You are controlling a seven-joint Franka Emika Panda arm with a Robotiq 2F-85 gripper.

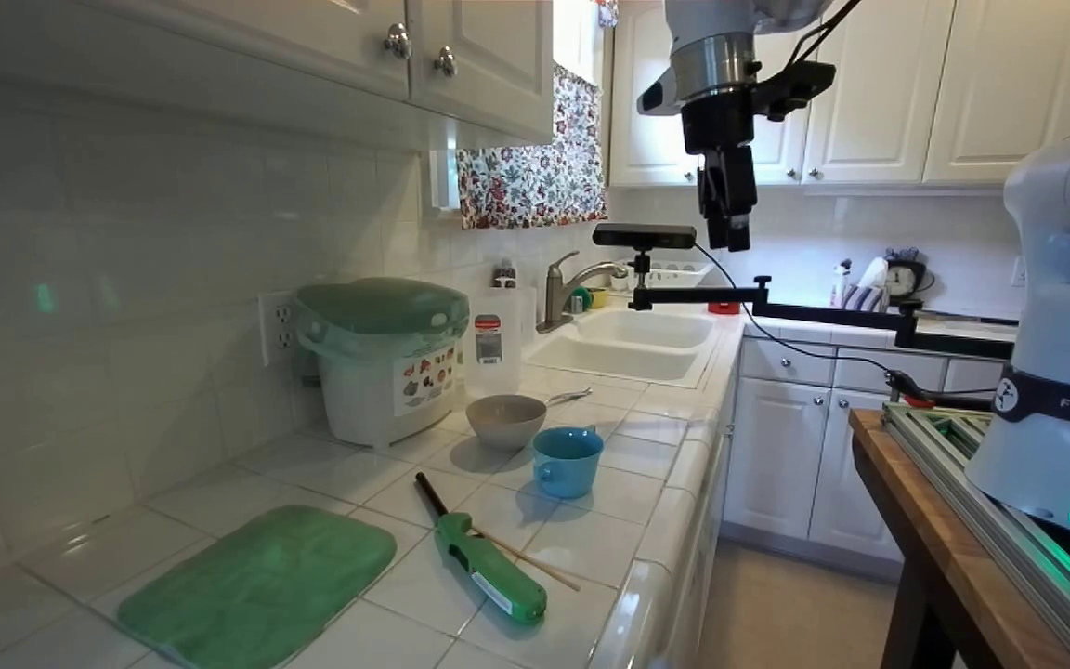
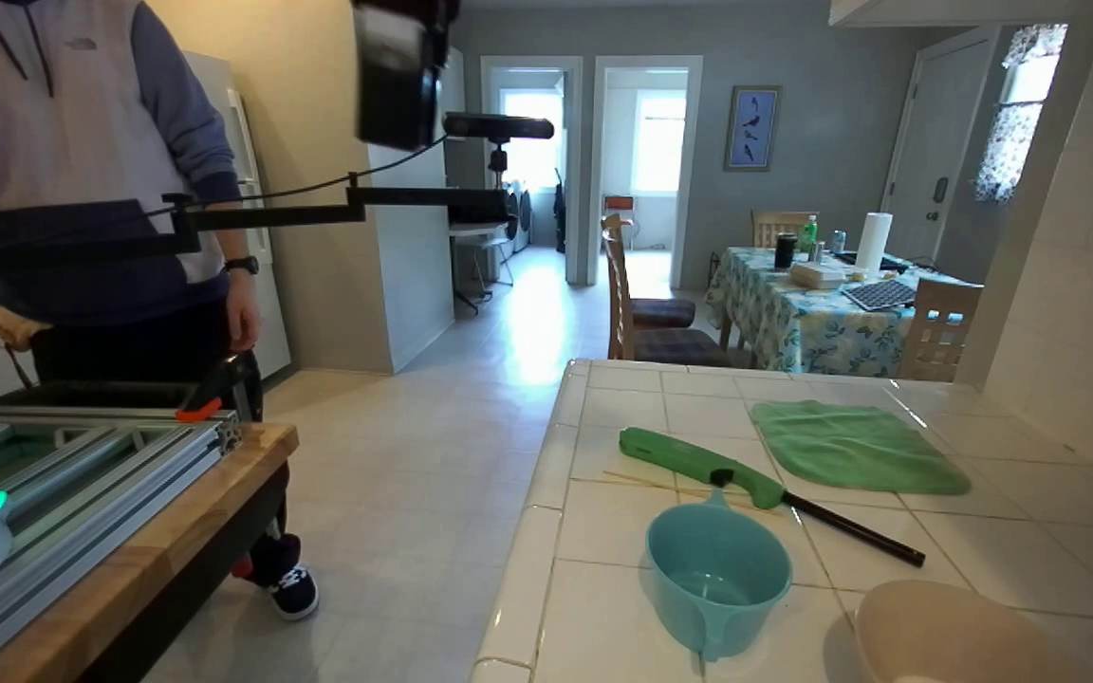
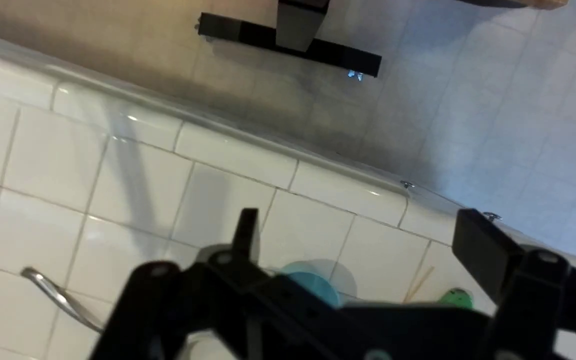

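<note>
Pincer spread, wrist view; its blurred body hides part of the blue cup and all but an end of the green lighter. In an exterior view: pincer well above bench, cup on it just beside bowl; metal handle partly hidden at its rim. In an exterior view: person, bowl and pincer cropped; cup whole.

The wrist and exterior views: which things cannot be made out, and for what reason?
Wrist view: part of the blue cup and one end of the metal handle, hidden behind the gripper.
In an exterior view: part of the bowl, cut off by the bottom edge.
In an exterior view: print on the bottle label, too small.
</note>
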